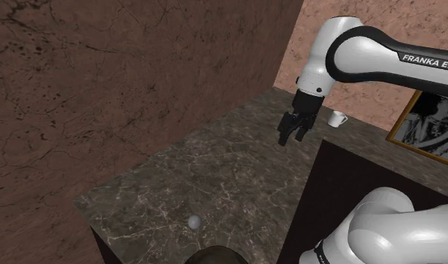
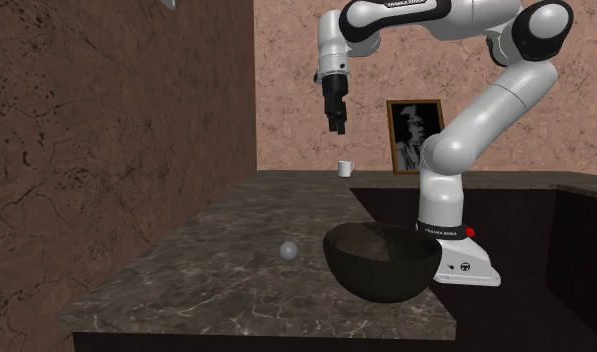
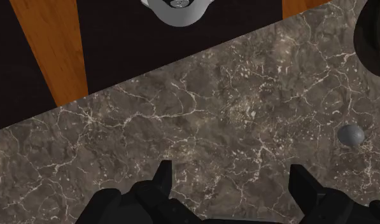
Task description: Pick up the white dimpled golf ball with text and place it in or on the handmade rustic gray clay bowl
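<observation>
**Hand.** The gripper (image 2: 337, 122) is released: its fingers (image 3: 161, 181) stand wide apart, with nothing between them and nothing touched. It hangs high above the dark marble counter (image 2: 236, 230), pointing down over the far half. In the wrist view it frames bare marble.

**Layout, second exterior view, left to right.**
- A brown mottled wall (image 2: 106, 150) runs flush along the counter's left side.
- The golf ball (image 2: 289, 250) (drawn plain pale grey, no text legible) rests on the marble near the front end. It is well apart from the gripper and far below it.
- Just right of the ball, with a gap showing, stands the bowl (image 2: 379, 260). It is dark, deep and upright, close to the counter's right edge.
- Behind the bowl and further right is the arm's white base (image 2: 456, 255).
- At the far end sit a small white mug (image 2: 345, 168) and a framed portrait (image 2: 416, 135) against the back wall.

**Edges and room.**
- The front edge lies just ahead of the ball and bowl.
- The right edge drops into a dark recess.
- Bare marble runs from the mug to the ball.
- The wall closes off the left side for the counter's whole length.
</observation>
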`<move>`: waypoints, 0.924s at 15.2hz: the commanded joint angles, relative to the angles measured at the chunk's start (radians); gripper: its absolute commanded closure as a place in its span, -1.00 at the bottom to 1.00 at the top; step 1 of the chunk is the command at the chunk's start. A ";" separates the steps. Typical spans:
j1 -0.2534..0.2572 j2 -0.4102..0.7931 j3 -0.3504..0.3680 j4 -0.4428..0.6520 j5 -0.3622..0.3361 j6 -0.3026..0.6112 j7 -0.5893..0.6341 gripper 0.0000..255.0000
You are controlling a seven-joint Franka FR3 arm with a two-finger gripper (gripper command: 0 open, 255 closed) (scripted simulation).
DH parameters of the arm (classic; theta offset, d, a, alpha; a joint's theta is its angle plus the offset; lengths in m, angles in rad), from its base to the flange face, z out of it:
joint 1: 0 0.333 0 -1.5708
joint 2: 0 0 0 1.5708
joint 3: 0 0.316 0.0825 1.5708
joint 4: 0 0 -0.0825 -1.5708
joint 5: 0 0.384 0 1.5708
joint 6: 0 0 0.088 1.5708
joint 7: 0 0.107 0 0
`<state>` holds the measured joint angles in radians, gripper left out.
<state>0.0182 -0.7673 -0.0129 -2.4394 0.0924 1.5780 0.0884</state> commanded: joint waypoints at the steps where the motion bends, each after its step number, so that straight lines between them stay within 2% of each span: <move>1: 0.000 0.000 0.000 0.000 0.000 0.000 0.000 -1.00; 8: 0.046 0.055 0.154 -0.095 0.105 0.159 0.182 -1.00; 14: 0.082 0.174 0.289 -0.119 0.182 0.314 0.334 -1.00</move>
<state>0.0942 -0.6250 0.2496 -2.5647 0.2606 1.8614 0.3907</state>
